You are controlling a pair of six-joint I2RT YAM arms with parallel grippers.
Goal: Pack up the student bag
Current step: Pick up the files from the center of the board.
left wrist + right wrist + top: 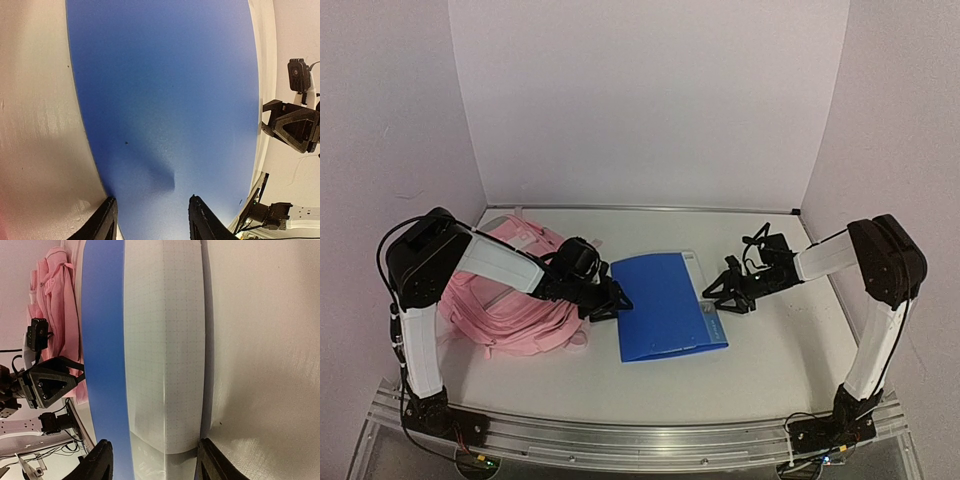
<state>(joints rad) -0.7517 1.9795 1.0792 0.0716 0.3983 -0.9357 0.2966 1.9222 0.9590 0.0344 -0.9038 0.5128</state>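
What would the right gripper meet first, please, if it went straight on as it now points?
The right gripper would likely meet the pale gridded edge of the blue book, just ahead between its fingers; depth unclear.

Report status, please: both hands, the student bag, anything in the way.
Hands open: left hand at blue book left edge, right hand at right edge. Pink student bag under left arm, book not inside. Nothing else in the way.
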